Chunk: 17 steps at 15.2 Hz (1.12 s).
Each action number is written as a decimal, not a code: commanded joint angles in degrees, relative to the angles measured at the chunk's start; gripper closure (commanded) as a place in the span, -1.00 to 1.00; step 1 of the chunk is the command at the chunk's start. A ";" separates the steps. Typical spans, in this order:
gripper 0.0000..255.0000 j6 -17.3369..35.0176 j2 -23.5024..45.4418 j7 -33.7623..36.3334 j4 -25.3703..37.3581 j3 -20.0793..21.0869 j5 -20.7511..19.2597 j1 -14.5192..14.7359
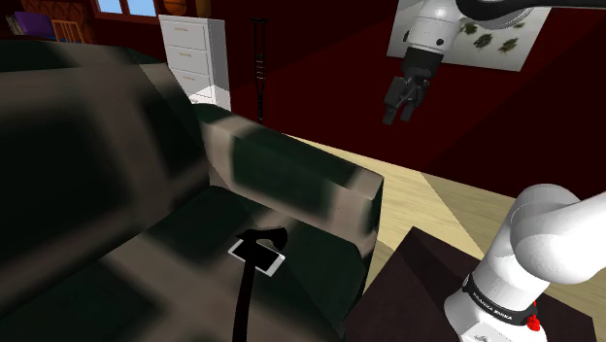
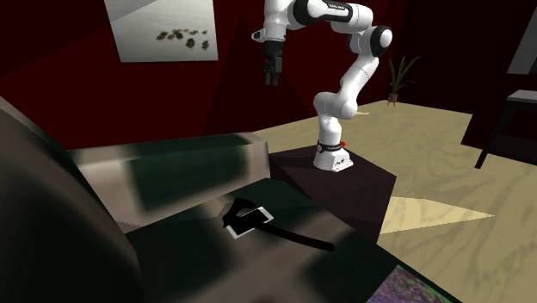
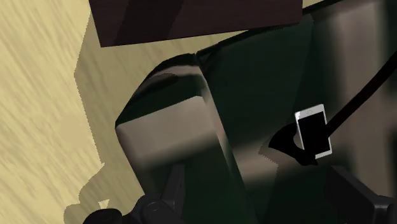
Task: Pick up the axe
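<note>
Axe (image 1: pixel 264 236): flat, all-black silhouette with a curved head and a thin straight handle. It lies on the sofa (image 1: pixel 117 194) seat. In the shoulder view the handle runs toward 6 o'clock, in the second exterior view (image 2: pixel 240 209) toward 4 o'clock.

The head rests across a thin rectangular slab (image 1: pixel 267 260), black-faced with a white rim.

Sofa: dark, blotched with pale patches, with a boxy armrest (image 1: pixel 291 175).

Gripper (image 1: pixel 396 117): high in the air, well apart from the axe, at its 2 o'clock. Whether it is open or closed cannot be told.

Floor (image 3: pixel 38 95): pale wood grain. The shoulder view takes in white drawers (image 1: pixel 191 58), the second exterior view the dark box stand (image 2: pixel 344 185) and a potted plant (image 2: pixel 398 76).
</note>
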 commanded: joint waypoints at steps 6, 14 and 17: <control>-1.00 6.59 0.55 8.92 -6.14 5.95 3.11 0.49; -1.00 18.35 7.10 23.22 -11.36 16.03 7.90 1.56; -1.00 23.05 11.39 28.72 -11.75 19.93 9.08 1.65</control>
